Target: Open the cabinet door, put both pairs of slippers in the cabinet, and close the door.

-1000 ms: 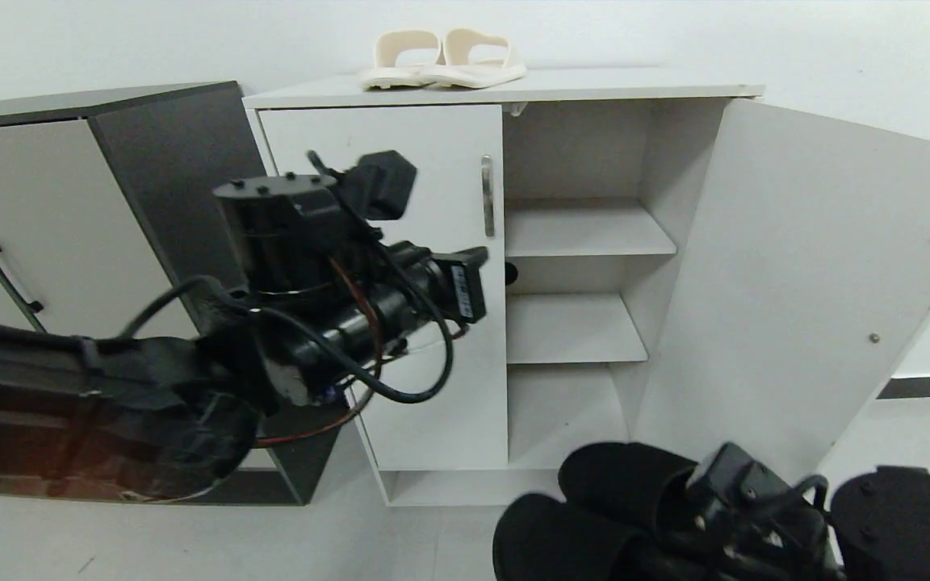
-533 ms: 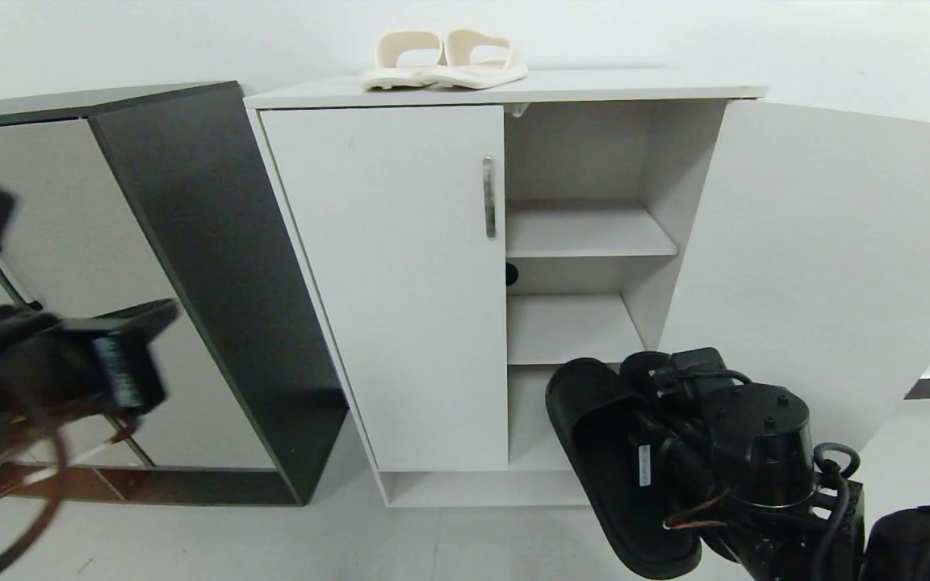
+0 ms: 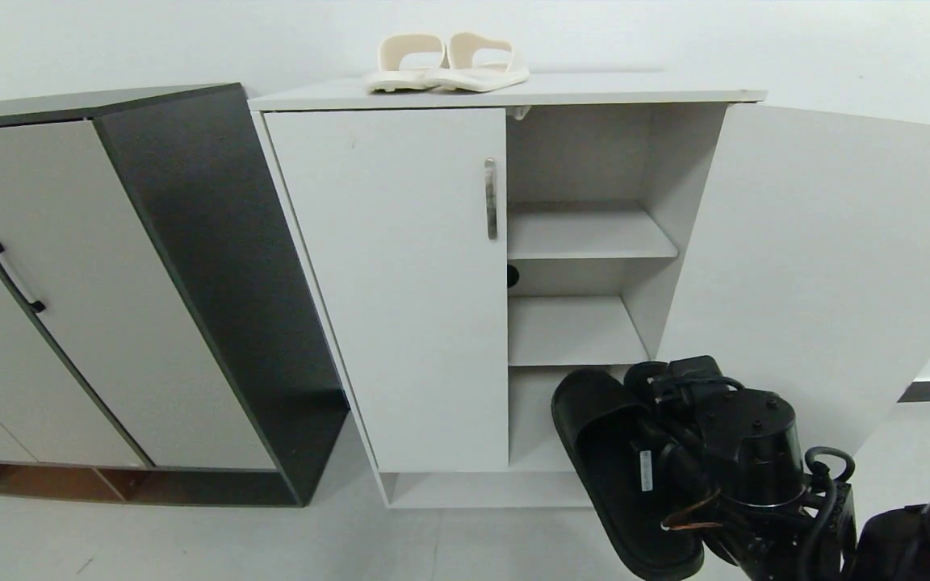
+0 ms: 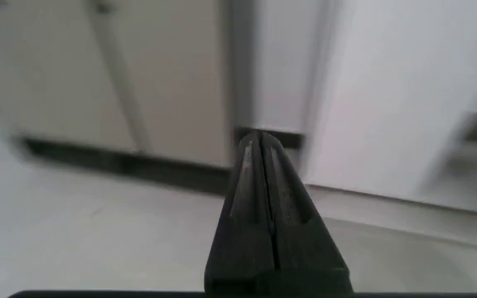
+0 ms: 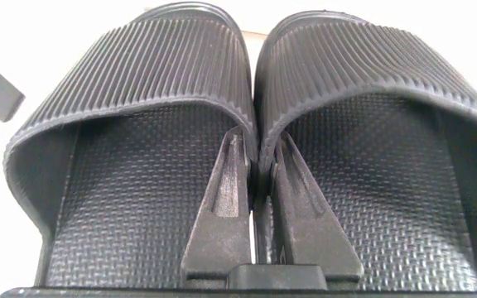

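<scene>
Black slippers [image 5: 139, 190] first: found them clamped in the right gripper [image 5: 257, 147], side by side, toes pointing away from the wrist. Saw one finger [image 5: 222, 199] lying on each footbed under the ribbed straps, with the two adjoining inner walls squeezed tight between. From the head view, placed the pair low and to the right, tilted, toe end uppermost and heel end toward the floor [image 3: 473, 541], right at the mouth of the bottom compartment of the cabinet [image 3: 634, 85]. Could not tell whether the toes lay past the front edge. Noted the gripper there on the right side of the pair, mostly hidden by the wrist.

Found the right door [image 3: 820, 266] swung wide open, baring two shelves [image 3: 586, 236] and the bottom compartment. Found the left door [image 3: 392, 282] shut, its metal handle [image 3: 490, 198] upright along the inner edge. Spotted the cream slippers [image 3: 445, 63] lying together on the cabinet top, toward its left half, well apart from the right gripper.

Saw the left gripper [image 4: 261, 145] pressed shut on nothing, fingers flat together, hanging above the floor and facing the cabinet bases. Noted a dark cabinet [image 3: 207, 266] standing just left of the white one, its pale door closed.
</scene>
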You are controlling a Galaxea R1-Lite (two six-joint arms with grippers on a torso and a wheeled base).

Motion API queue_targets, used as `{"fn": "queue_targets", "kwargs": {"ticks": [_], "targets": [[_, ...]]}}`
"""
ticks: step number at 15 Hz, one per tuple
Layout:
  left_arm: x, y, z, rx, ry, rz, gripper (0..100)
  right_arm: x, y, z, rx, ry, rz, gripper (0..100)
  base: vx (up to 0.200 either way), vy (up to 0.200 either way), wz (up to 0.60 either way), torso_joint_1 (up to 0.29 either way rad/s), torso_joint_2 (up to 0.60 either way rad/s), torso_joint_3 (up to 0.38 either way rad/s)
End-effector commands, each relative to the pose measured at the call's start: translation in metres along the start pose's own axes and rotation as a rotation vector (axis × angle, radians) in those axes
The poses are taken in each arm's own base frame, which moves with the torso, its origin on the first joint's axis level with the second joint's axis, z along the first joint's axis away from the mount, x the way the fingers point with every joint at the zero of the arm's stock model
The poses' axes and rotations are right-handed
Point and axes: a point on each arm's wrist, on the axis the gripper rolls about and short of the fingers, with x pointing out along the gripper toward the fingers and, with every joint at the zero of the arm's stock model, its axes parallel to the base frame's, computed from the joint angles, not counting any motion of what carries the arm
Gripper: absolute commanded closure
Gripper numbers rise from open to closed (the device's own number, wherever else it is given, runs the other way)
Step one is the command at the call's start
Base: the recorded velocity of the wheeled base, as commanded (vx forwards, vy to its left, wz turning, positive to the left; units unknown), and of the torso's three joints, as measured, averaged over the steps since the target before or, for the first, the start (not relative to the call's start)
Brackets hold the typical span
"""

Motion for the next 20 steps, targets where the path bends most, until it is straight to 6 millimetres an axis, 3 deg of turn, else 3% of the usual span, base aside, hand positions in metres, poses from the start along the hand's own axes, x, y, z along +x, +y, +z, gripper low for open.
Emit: {"fn": "queue_targets", "kwargs": {"ticks": [1,9,13,15,20], "targets": [[-0.003,-0.006,-0.022,0.019,-0.075,-0.190,100,-0.001,0.000,0.000,0.000,0.000,0.005,100,0.000,0.000,0.00,0.000,0.00,0.000],[-0.003,-0.007,-0.023,0.014,-0.072,-0.221,100,-0.008,0.014,0.002,0.004,-0.024,0.071,100,0.000,0.000,0.00,0.000,0.00,0.000],[-0.003,-0.007,-0.023,0.014,-0.072,-0.221,100,-0.004,0.028,-0.003,-0.011,-0.014,0.095,100,0.000,-0.200,0.00,0.000,0.00,0.001],[-0.003,-0.007,-0.023,0.014,-0.072,-0.221,100,0.004,0.040,-0.003,0.009,-0.016,0.103,100,0.000,-0.200,0.00,0.005,0.00,0.002],[-0.003,-0.007,-0.023,0.008,-0.072,-0.221,100,0.034,0.085,-0.010,0.092,0.103,0.100,100,0.000,0.000,0.00,0.000,0.00,0.000]]}}
